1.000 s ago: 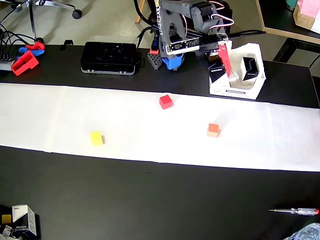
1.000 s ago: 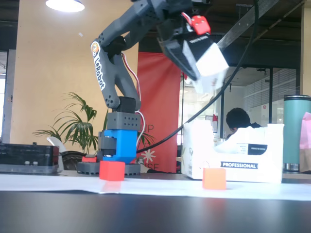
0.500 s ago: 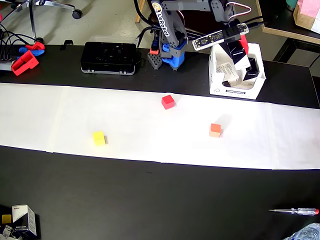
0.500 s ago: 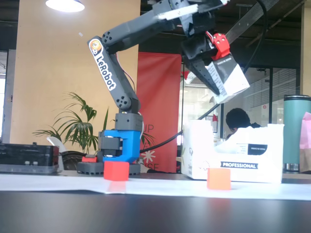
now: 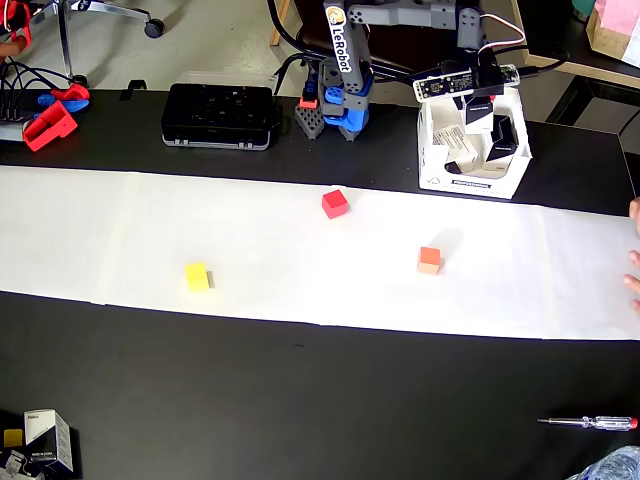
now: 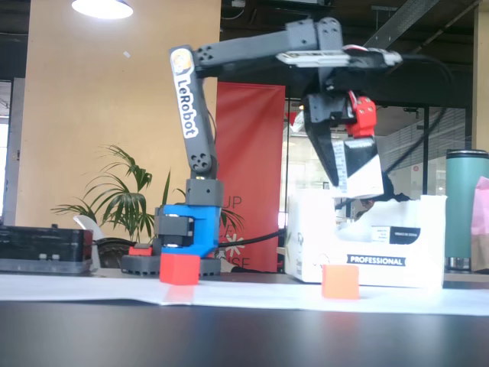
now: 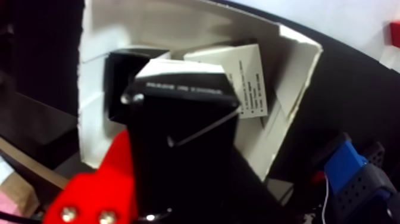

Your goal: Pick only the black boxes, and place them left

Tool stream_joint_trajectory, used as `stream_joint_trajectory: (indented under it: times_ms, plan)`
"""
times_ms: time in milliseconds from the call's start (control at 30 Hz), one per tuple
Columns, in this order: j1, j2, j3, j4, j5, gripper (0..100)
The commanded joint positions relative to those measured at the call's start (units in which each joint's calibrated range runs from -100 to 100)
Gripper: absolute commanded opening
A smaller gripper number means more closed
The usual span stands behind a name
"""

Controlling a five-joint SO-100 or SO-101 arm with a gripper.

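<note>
At the lower left corner of the overhead view, a small black-and-white box (image 5: pixel 45 440) sits on the dark table (image 5: pixel 300 400), right beside other small items. Moving right along the white paper strip (image 5: pixel 100 240), a yellow cube (image 5: pixel 197 277) lies left of centre, a red cube (image 5: pixel 335 203) near the strip's upper middle, and an orange cube (image 5: pixel 429 260) further right. Above the strip, a black device (image 5: pixel 218 115) rests in the upper left-centre, with the arm's blue base (image 5: pixel 345 100) just to its right. In the upper right, the large white carton (image 5: pixel 470 150) stands open-topped, black boxes (image 5: pixel 505 135) lying tilted inside it. The gripper (image 5: pixel 478 108) hangs over that carton; in the fixed view it is clamped on a black box (image 6: pixel 359 164), held tilted just above the carton's rim (image 6: pixel 367 210). The wrist view shows that box (image 7: pixel 178 119) filling mid-frame between a red finger (image 7: pixel 89 190) and the dark one. At the lower right of the overhead view lies a screwdriver (image 5: pixel 590 422).
</note>
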Motion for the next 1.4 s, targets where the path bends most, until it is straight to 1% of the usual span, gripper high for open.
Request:
stream_joint_trajectory:
  times_ms: [0,233,333,400,500,567,633,700,833,933,1167,1367]
  plan:
    - [-3.5,4.5,-9.9,1.6,-0.5,10]
    - [-7.3,8.5,-10.1,1.6,-0.6,10]
    - [-9.5,8.5,-10.1,1.7,-2.5,12]
    - [-10.8,8.5,-10.0,2.9,-3.2,19]
    - [-12.2,8.4,-10.0,3.8,-3.0,33]
    - [-12.0,8.2,-10.3,3.7,-2.9,39]
    - [-11.8,7.4,-10.4,3.7,-2.8,43]
    - [-11.7,5.2,-10.0,3.6,-2.6,43]
    - [-11.2,0.2,-10.0,3.1,1.8,43]
    - [-8.2,-3.8,-10.0,3.0,5.9,43]
    - [5.1,-13.0,-10.0,-0.6,17.1,43]
    - [18.8,-20.4,-10.0,-8.2,24.2,43]
